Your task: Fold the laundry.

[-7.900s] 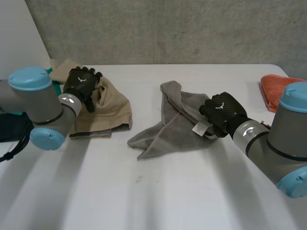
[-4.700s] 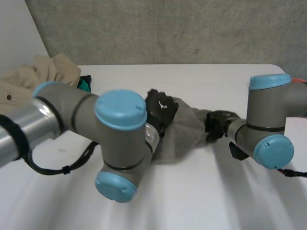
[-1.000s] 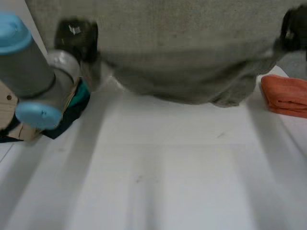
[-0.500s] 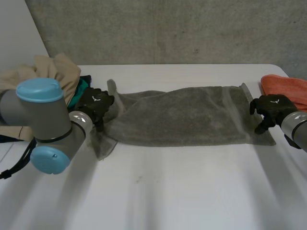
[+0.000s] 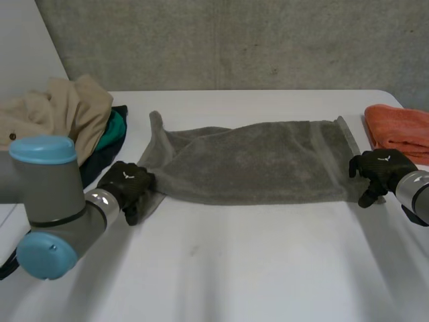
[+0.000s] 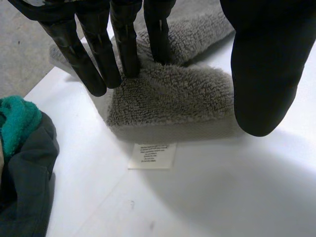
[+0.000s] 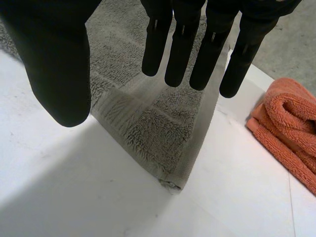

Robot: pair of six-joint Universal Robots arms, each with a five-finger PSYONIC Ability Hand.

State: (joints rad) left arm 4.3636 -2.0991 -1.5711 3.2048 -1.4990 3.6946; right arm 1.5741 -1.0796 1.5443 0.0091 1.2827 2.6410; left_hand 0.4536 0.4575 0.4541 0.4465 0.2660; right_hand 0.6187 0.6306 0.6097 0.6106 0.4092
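A grey towel [image 5: 255, 164] lies stretched left to right across the white table [image 5: 234, 268]. Its left end is bunched and folded over. My left hand [image 5: 127, 188] rests at the towel's near left corner. In the left wrist view that hand [image 6: 261, 59] has straight fingers [image 6: 98, 59] spread over the doubled corner [image 6: 173, 98], holding nothing, with a white label [image 6: 153, 155] lying flat beside it. My right hand [image 5: 379, 171] is at the near right corner. In its wrist view the right hand [image 7: 54, 59] hangs open above the flat corner [image 7: 158, 148].
A heap of beige clothes [image 5: 60, 111] with green cloth [image 5: 114, 127] and dark cloth [image 6: 24, 173] sits at the table's left edge. A folded orange towel [image 5: 399, 131] lies at the far right, close to my right hand. A concrete wall stands behind.
A second ago both hands held the towel up spread. It now lies on the table. Both hands have let go, and the left hand has drawn back towards the near edge.
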